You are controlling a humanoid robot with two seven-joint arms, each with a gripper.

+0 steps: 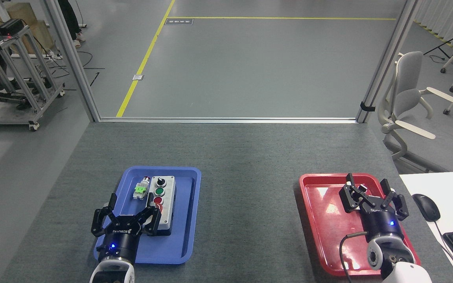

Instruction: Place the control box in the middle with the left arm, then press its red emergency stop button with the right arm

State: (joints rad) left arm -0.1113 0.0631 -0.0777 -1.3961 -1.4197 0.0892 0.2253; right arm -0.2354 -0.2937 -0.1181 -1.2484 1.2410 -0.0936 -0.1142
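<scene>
1. The light grey rectangular control box [164, 204] lies in the blue plastic tray [189, 212] at the counter's left, not yet centred; step 1 is in hand.
2. The left gripper [126, 221] hovers at its near end, jaws wide, empty.
3. Next, judged: close across the box, carry it right.
4. The right gripper [372, 196], open, empty, is over the red tray [321, 220]; its casing lettering is unreadable.

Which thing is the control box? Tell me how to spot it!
Find the blue tray on the left of the grey table. The control box is the long grey box inside it, with a black knob, green and red buttons; the little green-clipped switch part beside it is much smaller.
</scene>
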